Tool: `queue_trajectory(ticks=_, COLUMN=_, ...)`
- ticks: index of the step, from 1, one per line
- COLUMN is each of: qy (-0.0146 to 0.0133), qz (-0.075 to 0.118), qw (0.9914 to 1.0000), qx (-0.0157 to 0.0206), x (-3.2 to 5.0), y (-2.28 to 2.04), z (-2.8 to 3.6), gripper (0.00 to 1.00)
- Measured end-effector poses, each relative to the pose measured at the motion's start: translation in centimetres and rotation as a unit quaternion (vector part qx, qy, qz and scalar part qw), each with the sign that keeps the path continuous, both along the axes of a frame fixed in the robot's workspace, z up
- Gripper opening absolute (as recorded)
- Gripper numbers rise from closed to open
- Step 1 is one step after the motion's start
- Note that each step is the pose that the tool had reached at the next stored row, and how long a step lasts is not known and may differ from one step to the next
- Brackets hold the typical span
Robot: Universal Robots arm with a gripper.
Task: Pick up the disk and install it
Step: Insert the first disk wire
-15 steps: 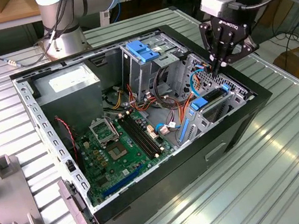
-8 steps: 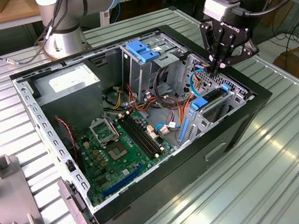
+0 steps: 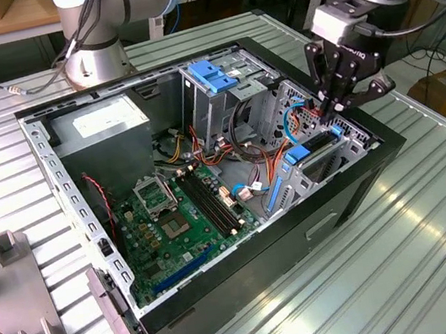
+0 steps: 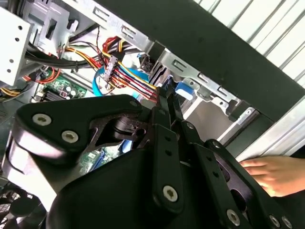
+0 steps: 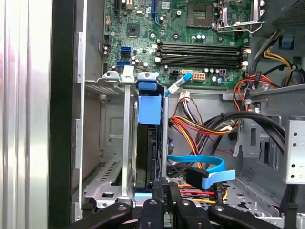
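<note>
Standing in the drive bay (image 5: 125, 143), the disk (image 5: 148, 112) sits just under the closed gripper (image 5: 165, 185).

exterior view: high, oblique, whole open case (image 3: 302, 231) | first wrist view: close, into drive bay (image 5: 109, 143) | second wrist view: closer, past gripper (image 4: 167, 95) | shared: drive bay, cables (image 5: 200, 126)

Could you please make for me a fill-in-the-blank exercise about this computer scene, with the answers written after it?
1. The disk stands on edge in a bay; its frame is ____.
2. The pincer is over the case at the exterior view's ____ side.
3. The motherboard is ____.
4. In the second wrist view, a person's ____ shows near the case.
Missing words: blue; right; green; hand.
</note>
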State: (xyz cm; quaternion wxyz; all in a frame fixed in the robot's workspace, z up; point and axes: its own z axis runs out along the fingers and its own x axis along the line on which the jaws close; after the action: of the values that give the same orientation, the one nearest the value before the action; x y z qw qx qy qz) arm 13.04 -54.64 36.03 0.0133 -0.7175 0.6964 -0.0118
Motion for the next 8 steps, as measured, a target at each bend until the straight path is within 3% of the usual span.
queue_trajectory(ticks=4, qy=-0.0051, qz=0.0, qw=0.99999, qx=0.0002, x=-0.6, y=-0.39, z=-0.18, gripper=0.16)
queue_trajectory(ticks=6, qy=-0.0062, qz=0.0, qw=0.99998, qx=0.0001, x=-0.71, y=-0.69, z=-0.27, gripper=0.16)
queue_trajectory(ticks=8, qy=-0.0063, qz=0.0, qw=0.99998, qx=0.0001, x=-0.72, y=-0.69, z=-0.35, gripper=0.16)
